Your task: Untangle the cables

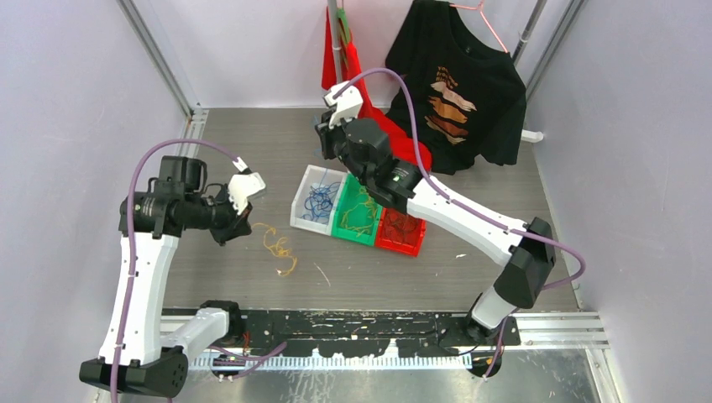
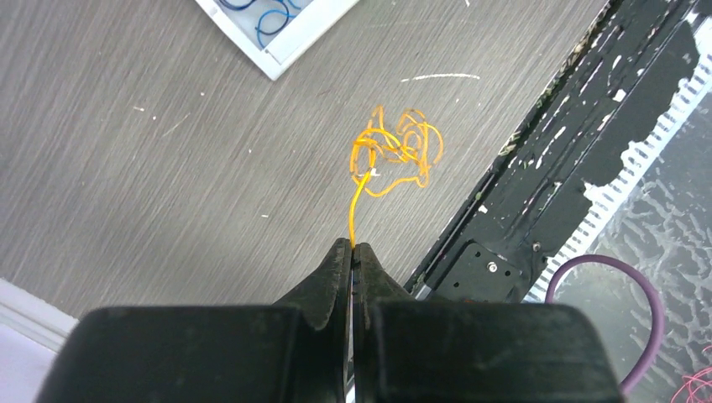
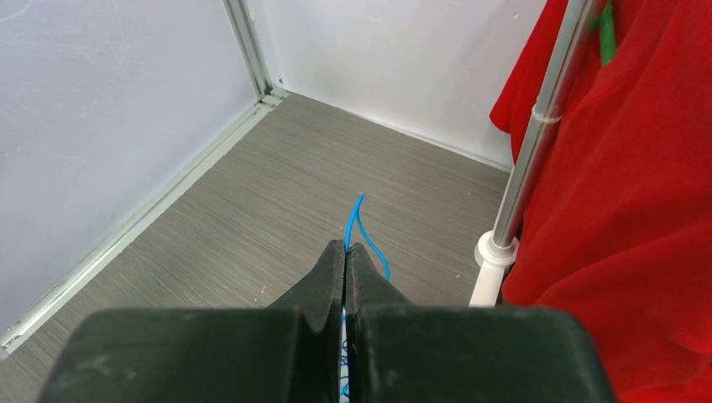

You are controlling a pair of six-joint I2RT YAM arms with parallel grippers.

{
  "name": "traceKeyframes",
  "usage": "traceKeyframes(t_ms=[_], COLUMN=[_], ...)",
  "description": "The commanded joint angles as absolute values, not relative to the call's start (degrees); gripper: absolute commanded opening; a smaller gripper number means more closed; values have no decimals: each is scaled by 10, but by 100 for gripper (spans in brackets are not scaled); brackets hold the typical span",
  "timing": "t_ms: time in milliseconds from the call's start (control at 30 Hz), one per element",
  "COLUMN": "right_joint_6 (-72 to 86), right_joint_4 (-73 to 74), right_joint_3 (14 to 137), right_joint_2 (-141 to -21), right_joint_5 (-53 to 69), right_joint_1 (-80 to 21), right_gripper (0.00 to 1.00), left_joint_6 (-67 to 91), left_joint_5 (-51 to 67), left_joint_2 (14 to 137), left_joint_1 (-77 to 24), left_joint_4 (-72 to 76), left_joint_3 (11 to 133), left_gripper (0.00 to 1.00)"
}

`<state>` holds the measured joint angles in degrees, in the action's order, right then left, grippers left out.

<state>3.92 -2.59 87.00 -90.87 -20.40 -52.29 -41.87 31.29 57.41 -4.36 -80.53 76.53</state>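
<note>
- Left gripper (image 2: 352, 248): jaws pressed together on one yellow cable (image 2: 358, 201). The strand runs up-frame into a yellow tangle (image 2: 399, 151) hanging in the air (image 2: 168, 151), at the centre of the left wrist view.
- Right gripper (image 3: 345, 248): jaws clamped on a blue cable (image 3: 359, 220). One bent-over loop protrudes past the tips; the remainder is hidden between the fingers.
- White bin (image 2: 290, 54), top edge of the left wrist view: cropped, with only blue loops (image 2: 273, 15) visible.
- Top view: the left gripper's tips are in view.
</note>
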Motion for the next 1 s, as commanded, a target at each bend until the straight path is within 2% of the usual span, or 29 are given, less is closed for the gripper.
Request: traceKeyframes(t_ms=[0,433,967], right_joint_6=[62,58,118], right_joint_4=[-68,-53,23], right_joint_3=[889,929,865], right_joint_2=[-924,-989,-1095], right_joint_5=[-187,-163,-122], right_joint_1=[-511,-499,-499], right_gripper=[1,1,1], left_joint_6=[-404,-417,-412], left_joint_5=[358,354,355], left_joint_2=[554,535,528], left_joint_1=[-42,-41,-41], left_joint_4=[-813,-814,-805], left_joint_3=[795,793,785], left_gripper=[0,0,0])
